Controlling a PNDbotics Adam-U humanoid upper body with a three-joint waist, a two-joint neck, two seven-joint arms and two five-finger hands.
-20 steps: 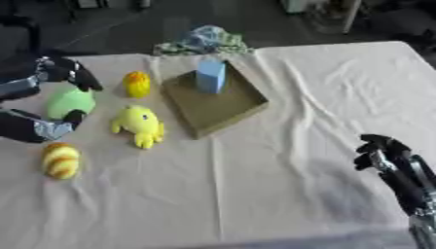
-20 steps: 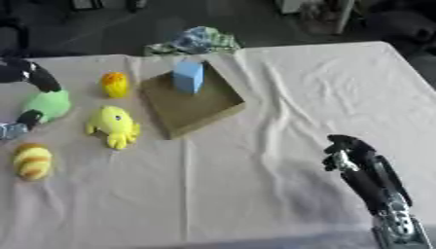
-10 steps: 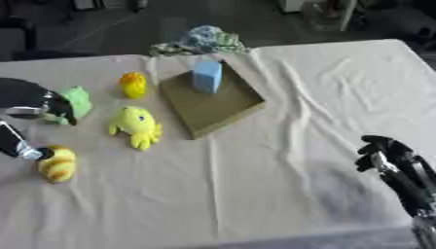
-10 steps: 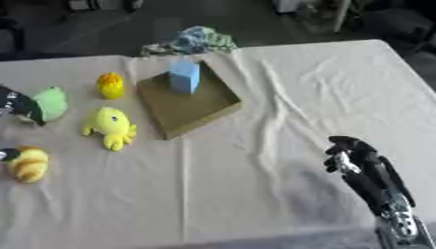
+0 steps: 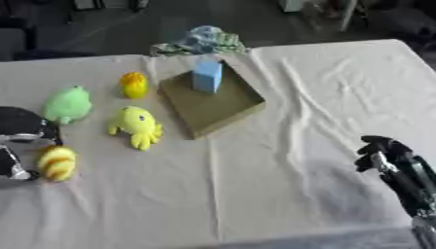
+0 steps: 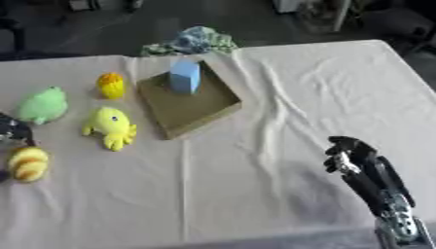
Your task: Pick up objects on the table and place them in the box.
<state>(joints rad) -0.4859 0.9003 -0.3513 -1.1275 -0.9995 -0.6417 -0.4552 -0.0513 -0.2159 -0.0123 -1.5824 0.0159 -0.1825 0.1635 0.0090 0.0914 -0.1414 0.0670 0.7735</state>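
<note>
Covering nearly the whole view, the counter (image 5: pixel 298 97) wears a cream cloth, and everything the task wants sits on its left half. Largest of these is the box (image 5: pixel 211 101), a shallow olive-brown tray set askew in the far middle, with a pale blue block (image 5: pixel 207 76) already standing in its far corner. Just beyond it a crumpled blue-green cloth (image 5: pixel 200 41) lies at the far edge.

To the left of the box come the loose toys: a yellow octopus toy (image 5: pixel 137 125) just beside its near-left side, a green plush (image 5: pixel 68 103) farther left, a yellow-and-orange striped toy (image 5: pixel 56 163) nearest the left edge, and a small yellow duck (image 5: pixel 133 84) on the far side.

All four lie well apart from the right hand (image 6: pixel 354 154), which rests idle at the near right, fingers curled and holding nothing. The left hand (image 5: pixel 26 133) shows only as a dark bulk at the left edge, touching or just beside the striped toy and near the green plush; whether its fingers are open or curled I cannot tell. So the left arm looks far better placed, and any toy it lifts must travel rightward and slightly far to reach the box.
</note>
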